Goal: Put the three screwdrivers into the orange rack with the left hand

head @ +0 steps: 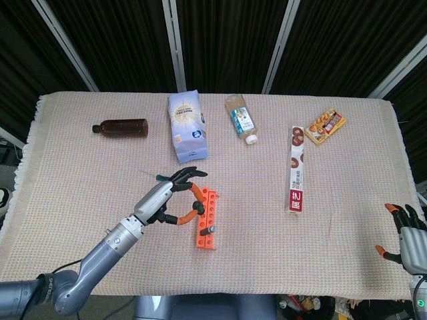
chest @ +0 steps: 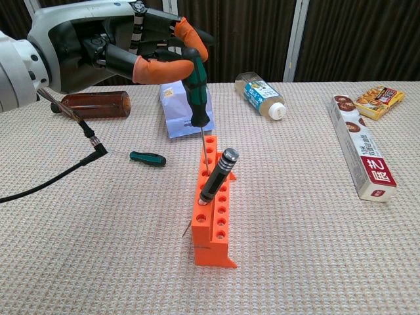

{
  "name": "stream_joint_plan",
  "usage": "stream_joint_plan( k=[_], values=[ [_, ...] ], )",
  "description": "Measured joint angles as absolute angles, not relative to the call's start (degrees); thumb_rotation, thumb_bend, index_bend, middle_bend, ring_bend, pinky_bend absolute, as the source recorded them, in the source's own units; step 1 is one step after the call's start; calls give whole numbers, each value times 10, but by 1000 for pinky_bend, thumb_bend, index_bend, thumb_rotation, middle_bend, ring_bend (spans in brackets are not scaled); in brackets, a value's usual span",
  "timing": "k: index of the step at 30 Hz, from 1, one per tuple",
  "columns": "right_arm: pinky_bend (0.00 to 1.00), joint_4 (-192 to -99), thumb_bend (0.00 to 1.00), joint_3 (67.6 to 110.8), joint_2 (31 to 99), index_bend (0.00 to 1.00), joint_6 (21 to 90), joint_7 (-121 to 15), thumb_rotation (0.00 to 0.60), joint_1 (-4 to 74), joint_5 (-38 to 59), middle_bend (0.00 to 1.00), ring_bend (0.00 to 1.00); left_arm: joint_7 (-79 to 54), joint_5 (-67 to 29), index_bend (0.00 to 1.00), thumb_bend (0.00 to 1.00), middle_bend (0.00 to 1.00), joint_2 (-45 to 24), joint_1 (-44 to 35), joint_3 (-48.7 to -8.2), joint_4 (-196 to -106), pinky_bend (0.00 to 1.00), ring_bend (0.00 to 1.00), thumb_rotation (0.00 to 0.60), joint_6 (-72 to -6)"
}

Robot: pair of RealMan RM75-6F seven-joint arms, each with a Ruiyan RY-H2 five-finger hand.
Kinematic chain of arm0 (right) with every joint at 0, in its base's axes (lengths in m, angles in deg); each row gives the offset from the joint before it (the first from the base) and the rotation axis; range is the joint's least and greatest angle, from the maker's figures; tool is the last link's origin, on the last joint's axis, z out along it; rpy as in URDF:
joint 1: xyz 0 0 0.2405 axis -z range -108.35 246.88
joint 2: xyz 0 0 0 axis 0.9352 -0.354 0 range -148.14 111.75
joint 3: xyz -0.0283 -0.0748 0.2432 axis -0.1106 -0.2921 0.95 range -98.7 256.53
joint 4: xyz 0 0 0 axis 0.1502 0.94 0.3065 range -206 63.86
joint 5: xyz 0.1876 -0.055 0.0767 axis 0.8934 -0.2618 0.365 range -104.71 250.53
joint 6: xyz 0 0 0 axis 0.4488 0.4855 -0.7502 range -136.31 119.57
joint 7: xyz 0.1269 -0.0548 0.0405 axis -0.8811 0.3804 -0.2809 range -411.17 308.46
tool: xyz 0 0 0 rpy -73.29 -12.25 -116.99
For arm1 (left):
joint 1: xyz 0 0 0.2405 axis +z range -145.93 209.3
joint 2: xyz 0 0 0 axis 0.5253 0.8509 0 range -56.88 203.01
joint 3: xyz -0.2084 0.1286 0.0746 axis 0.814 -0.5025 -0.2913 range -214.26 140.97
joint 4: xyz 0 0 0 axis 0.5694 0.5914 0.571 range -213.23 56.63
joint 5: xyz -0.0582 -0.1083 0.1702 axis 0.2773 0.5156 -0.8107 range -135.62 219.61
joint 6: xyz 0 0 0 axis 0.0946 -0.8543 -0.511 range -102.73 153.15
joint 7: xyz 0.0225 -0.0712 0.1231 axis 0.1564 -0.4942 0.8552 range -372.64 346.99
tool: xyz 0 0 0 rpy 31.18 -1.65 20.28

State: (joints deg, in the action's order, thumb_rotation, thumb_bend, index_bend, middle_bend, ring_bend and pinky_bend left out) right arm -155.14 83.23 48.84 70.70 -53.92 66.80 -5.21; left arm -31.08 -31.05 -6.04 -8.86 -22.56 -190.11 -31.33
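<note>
Nearest the chest camera, low in the middle of the frame, the orange rack (chest: 213, 210) stands on the woven tablecloth (chest: 315, 249), and a black-handled screwdriver (chest: 218, 176) already sits in 1 of its holes, leaning back toward the upper right. Right above it, the left hand (chest: 141, 52) comes in from the upper left of the frame and pinches a green-handled screwdriver (chest: 197, 88) between orange-tipped fingertips (chest: 164, 67), shaft pointing down with its tip at a hole near the far end of the rack; whether the tip has gone in I cannot tell. Left of the rack, a 3rd screwdriver with a dark green handle (chest: 147, 157) lies flat on the cloth, well apart from the hand, and a black cable (chest: 62, 169) trails across the left side. Down in the lower right corner of the head view, the right hand (head: 407, 237) rests at the table edge holding nothing, fingers spread. Further back, a white and red carton (chest: 363, 147) lies lengthwise on the right. Behind the rack stands a pale blue bag (chest: 186, 105), with a brown bottle (chest: 95, 104) on its side to the left and a clear bottle (chest: 261, 95) on its side to the right. In the upper right sits a small snack pack (chest: 379, 100).
</note>
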Motion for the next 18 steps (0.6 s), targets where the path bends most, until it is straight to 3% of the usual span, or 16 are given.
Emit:
stream_joint_plan(
  k=[18],
  values=[
    [173,-1522,94,798,515,123,781,-622,600,649,-220,116,0,-237,-302,739,627,109,-101,-100,-242,-1869,0,0,600,-316]
  ],
)
